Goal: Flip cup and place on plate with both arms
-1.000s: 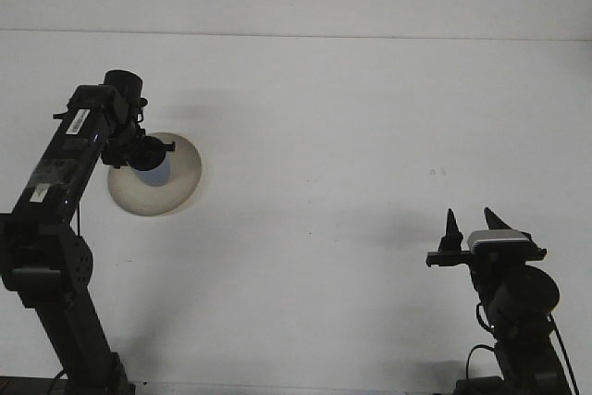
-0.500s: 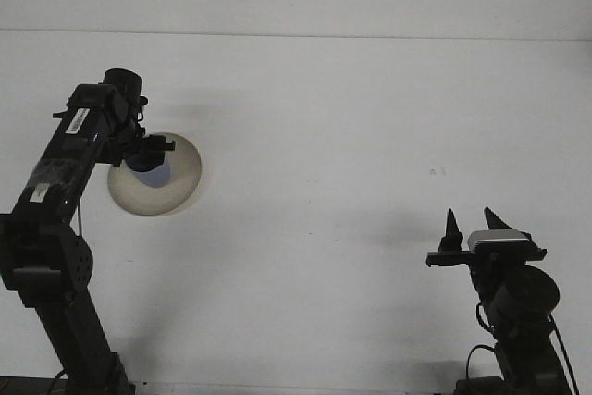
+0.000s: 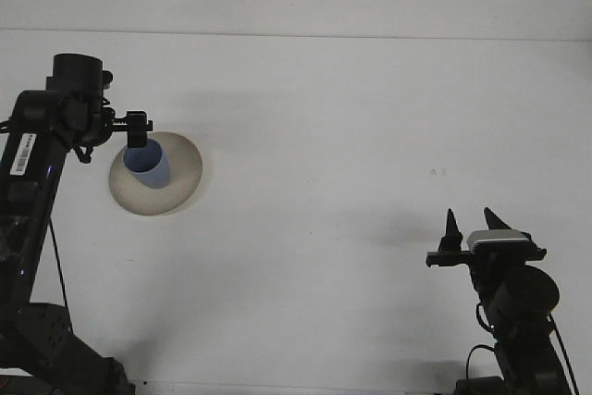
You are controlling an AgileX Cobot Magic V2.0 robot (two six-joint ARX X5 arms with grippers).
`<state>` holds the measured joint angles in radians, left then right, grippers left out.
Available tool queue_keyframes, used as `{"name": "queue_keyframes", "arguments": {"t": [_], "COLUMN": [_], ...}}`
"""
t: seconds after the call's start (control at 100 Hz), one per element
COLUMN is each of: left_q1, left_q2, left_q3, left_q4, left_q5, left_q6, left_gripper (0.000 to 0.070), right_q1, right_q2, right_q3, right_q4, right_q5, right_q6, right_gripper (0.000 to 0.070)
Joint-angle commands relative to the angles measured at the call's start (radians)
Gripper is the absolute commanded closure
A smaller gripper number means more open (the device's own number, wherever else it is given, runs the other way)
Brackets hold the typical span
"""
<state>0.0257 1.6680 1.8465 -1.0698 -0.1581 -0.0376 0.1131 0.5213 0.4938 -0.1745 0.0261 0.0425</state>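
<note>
Although I see the rig from the front view alone, these lines hold:

Left gripper: it hangs well above the cup; its fingers merge into one dark shape, so I cannot tell how wide they stand.
Right gripper: two pointed fingers stand up, clearly parted, with nothing between them, well apart from the plate.
Cup: blue, standing on the plate with its mouth up and its long axis near upright, leaning slightly; its far rim is hidden behind the left gripper.
Plate: pale, round, flat on the white table; its left edge is partly covered by the arm.
Labels: white stickers on the left arm, too small for me to read.
Cut off: both arm bases run out of the bottom edge.
</note>
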Motion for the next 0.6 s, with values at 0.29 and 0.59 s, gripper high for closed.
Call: {"name": "queue_keyframes", "arguments": {"t": [0.29, 0.59], "left_q1": [-0.023, -0.067], "left_q2": [-0.315, -0.684], "left_q3": [-0.332, -0.813], "left_q4": [0.221, 0.555], "left_q5": [0.002, 0.145], "left_q6": [-0.027, -0.024], "left_gripper": [0.0156, 0.0157], "right_q1": [0.003, 0.003], "right_q2": [0.003, 0.003], "right_q3": [0.004, 0.004], "right_q4": [0.010, 0.010], "right_q5": [0.000, 0.000], "right_q6": [0.013, 0.013], "right_gripper": [0.0292, 0.0292]}}
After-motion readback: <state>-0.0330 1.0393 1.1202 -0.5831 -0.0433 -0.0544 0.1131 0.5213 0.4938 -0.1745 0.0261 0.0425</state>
